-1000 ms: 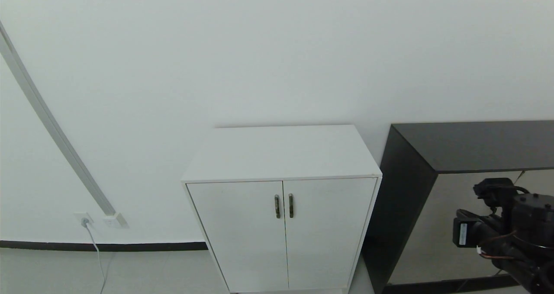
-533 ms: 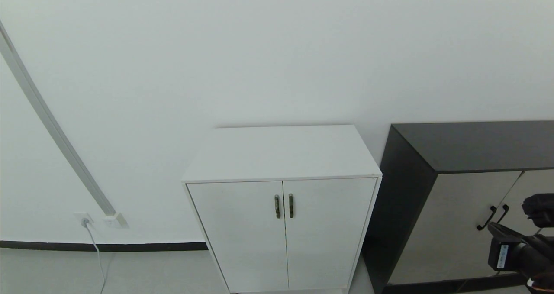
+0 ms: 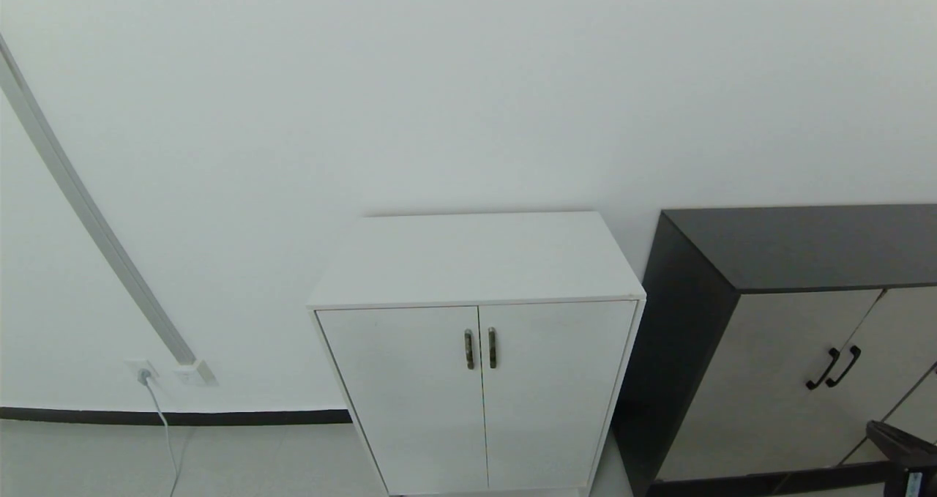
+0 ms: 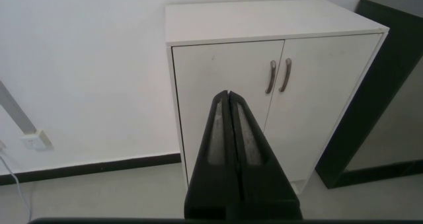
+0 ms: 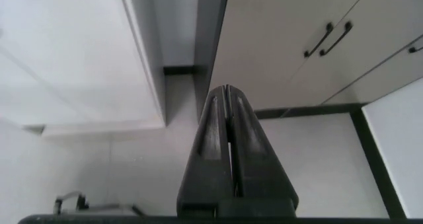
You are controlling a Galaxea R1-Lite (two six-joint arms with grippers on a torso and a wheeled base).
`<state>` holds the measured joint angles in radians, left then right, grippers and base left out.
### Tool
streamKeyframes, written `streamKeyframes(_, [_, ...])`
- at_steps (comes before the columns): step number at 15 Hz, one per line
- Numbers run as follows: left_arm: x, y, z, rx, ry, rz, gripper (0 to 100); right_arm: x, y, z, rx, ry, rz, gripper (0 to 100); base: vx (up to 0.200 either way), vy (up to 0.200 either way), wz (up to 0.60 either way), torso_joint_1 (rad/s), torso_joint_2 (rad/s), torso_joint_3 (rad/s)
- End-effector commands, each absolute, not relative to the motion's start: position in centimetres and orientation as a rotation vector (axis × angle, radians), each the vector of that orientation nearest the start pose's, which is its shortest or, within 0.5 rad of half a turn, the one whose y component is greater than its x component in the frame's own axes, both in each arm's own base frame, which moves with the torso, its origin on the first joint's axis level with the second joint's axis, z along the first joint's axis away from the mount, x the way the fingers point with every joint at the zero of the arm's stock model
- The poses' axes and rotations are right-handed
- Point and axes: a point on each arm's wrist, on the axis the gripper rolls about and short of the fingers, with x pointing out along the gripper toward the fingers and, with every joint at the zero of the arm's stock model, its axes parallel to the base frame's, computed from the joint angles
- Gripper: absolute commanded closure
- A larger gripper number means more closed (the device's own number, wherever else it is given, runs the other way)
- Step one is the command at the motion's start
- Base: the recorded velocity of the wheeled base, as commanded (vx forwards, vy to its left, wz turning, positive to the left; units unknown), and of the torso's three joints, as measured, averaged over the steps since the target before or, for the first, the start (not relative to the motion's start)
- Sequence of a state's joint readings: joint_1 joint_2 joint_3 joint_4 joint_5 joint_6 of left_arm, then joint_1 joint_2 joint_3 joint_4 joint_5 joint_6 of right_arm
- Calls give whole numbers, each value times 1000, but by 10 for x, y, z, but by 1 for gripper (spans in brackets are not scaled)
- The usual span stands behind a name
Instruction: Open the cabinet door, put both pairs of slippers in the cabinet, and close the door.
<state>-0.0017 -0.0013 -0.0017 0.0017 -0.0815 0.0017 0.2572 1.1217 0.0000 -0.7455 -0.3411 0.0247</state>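
Left tool [image 4: 229, 96], pressed closed, hides part of the shut cabinet door [image 4: 198, 105]

The white cabinet [image 3: 474, 259] stands upright on the floor [image 3: 256, 460], its back to the wall [image 3: 439, 80]. Its two doors [image 3: 410, 391] are both shut, with two dark vertical handles [image 3: 469, 348] side by side at the middle seam.
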Motion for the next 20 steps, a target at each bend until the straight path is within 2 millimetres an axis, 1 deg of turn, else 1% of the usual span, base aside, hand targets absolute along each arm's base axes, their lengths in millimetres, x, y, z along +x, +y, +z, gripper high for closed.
streamKeyframes(1, [-23,-2,76,2,0,-83,100,82,15,114,-65,309,-49,100,0,0,0,0,0,0])
streamKeyframes(4, [-23,-2,76,2,0,-83,100,60,9,107,-71,339,-35,100,0,0,0,0,0,0])
streamKeyframes(8, [-23,-2,76,2,-2,-83,100,39,5,99,-71,365,8,100,0,0,0,0,0,0])
streamKeyframes(14, [-23,-2,76,2,0,-83,100,22,1,87,-73,397,45,100,0,0,0,0,0,0])
streamKeyframes(15, [-23,-2,76,2,0,-83,100,15,0,83,-81,389,72,100,0,0,0,0,0,0])
streamKeyframes(20, [-23,-2,76,2,0,-83,100,8,-1,85,-81,338,116,100,0,0,0,0,0,0])
